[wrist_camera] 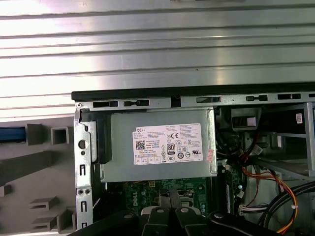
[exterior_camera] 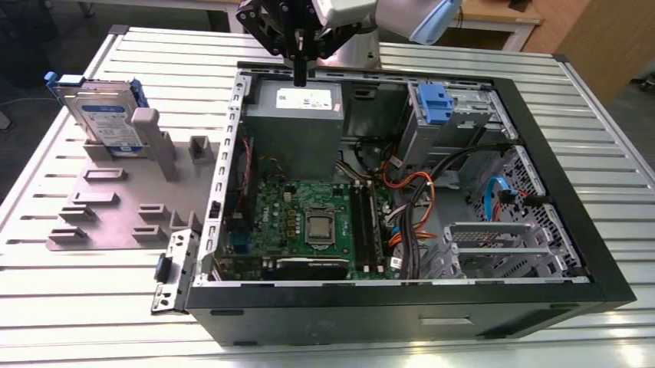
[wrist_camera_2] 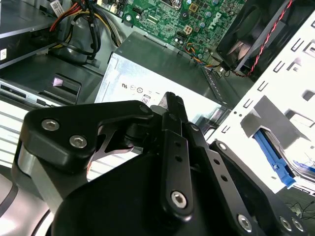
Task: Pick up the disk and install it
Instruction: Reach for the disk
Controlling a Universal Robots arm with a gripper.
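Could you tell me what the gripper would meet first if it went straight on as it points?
Probably the grey power supply box, by its white sticker; the gripper hangs just above it, though depth is unclear.

One disk (exterior_camera: pixel 106 116), one computer case (exterior_camera: pixel 338 326), one gripper (exterior_camera: pixel 299 77).

A ribbed silver metal table (exterior_camera: pixel 92 322) filled most of the room in sight, its slats shining with bright glare, while dark floor (exterior_camera: pixel 31 46) lay beyond its far corner on the exterior view's left and a pale desk (exterior_camera: pixel 501 23) and a brown wooden cabinet (exterior_camera: pixel 599 42) stood behind on the right.
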